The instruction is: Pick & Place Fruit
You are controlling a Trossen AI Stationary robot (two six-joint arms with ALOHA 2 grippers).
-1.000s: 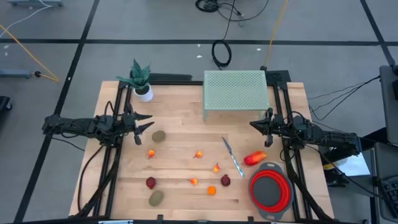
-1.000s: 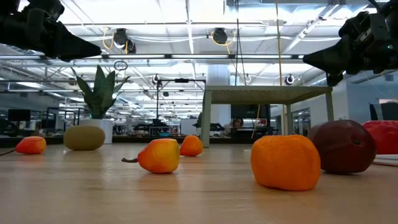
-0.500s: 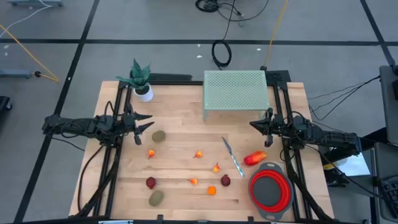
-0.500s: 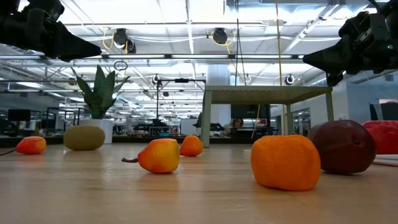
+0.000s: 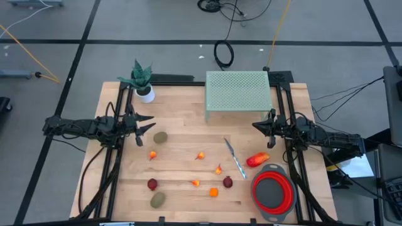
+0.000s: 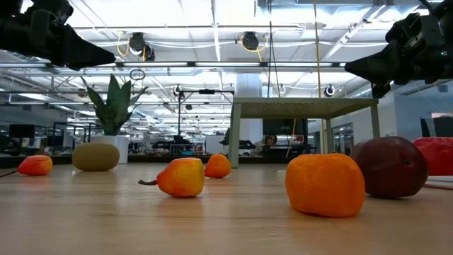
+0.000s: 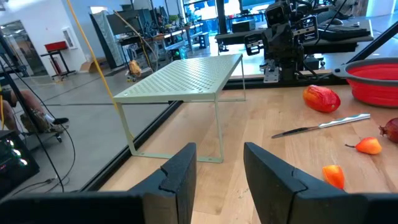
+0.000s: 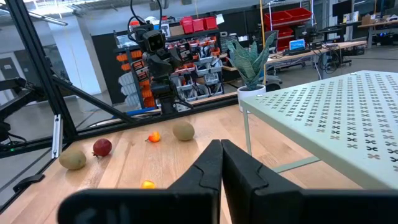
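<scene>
Fruit pieces, small and scattered [image 5: 200, 155], lie untouched mid-desk, easy to reach; left tool [image 5: 146, 125] hovers half-open, empty, right tool [image 5: 256, 126] closed, empty, by the side edges.

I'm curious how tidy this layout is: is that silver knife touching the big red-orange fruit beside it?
Apart. In the high view, bare wood shows between the knife and the red-orange fruit; the left wrist view shows the same gap.

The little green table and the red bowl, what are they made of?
The green table looks like painted metal: a thin, flat sheet punched full of small holes, on slim wire-like legs. The red bowl looks like soft matte silicone with a grey plastic rim; its ringed steps suggest it folds flat, though I can't be sure.
</scene>
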